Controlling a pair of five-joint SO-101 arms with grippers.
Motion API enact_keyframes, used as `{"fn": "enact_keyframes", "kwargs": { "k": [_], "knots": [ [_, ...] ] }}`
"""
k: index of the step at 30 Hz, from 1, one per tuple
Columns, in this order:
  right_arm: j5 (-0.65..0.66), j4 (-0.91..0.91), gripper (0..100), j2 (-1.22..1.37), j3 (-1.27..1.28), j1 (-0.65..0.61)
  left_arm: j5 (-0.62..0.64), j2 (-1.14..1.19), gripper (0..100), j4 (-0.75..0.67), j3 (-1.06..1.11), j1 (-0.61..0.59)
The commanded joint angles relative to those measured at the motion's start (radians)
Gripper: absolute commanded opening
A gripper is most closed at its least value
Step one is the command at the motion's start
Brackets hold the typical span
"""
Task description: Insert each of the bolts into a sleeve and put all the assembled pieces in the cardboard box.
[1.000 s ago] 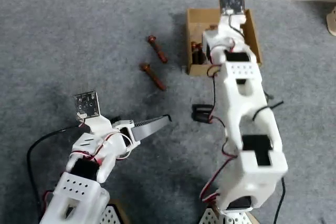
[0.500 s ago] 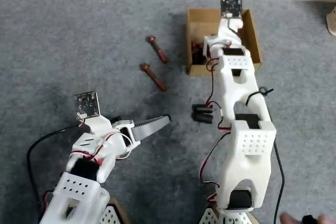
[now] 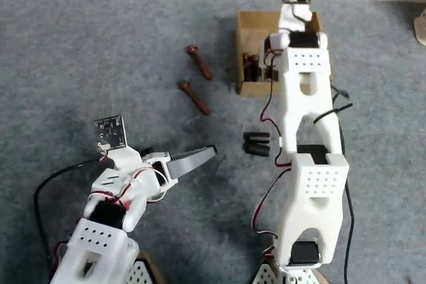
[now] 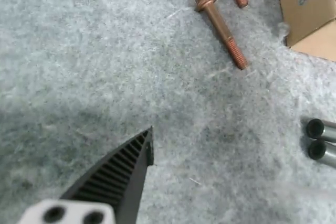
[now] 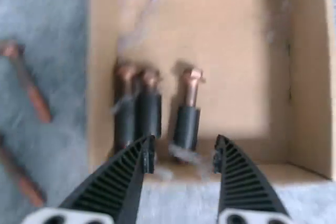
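**A:** Assembled pcs (image 5: 186, 114)?

**B:** Three lying in the cardboard box (image 5: 310, 77). Right gripper (image 5: 181, 153) is spread over them, holding nothing.

**A:** Rest?

**B:** Two bolts (image 3: 194, 96) and two sleeves (image 3: 257, 144) are loose on the carpet, apart. Left gripper (image 3: 212, 149) is wide open nearby, prob. placed for those.

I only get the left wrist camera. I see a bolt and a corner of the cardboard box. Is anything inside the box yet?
Observer: Yes, three assembled pieces lie side by side on the floor of the cardboard box.
Operator: Cool! Where is the other arm's gripper?
Observer: The right gripper hangs open about over the box wall nearest the arms, holding nothing.
Operator: The bolt cut off at my picture's edge, is it whole?
Observer: Yes, that far bolt is whole, head included, loose on the carpet with no sleeve.
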Motion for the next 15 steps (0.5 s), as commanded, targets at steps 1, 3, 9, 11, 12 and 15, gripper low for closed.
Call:
{"fn": "enact_keyframes", "kwargs": {
  "k": [1, 3, 9, 11, 12, 15],
  "knots": [
    [0.1, 0.191, 16.3, -0.03, -0.148, -0.022, 0.0, -0.013, 63, -0.025, -0.007, -0.007],
    [0.138, 0.291, 16.3, -0.031, -0.183, -0.022, 0.0, -0.013, 63, -0.025, -0.007, -0.005],
    [0.416, 0.478, 16.3, -0.041, -0.22, -0.027, 0.0, -0.013, 63, -0.025, -0.007, -0.004],
    [0.491, 0.478, 16.3, -0.054, -0.171, -0.012, 0.0, -0.013, 63, -0.025, -0.005, -0.004],
    [0.539, 0.476, 16.3, -0.065, -0.128, -0.012, 0.0, -0.013, 63, -0.025, -0.005, -0.004],
    [0.678, 0.476, 16.3, -0.14, 0.045, -0.028, 0.0, -0.013, 63, -0.025, -0.005, -0.005]
  ]
}}
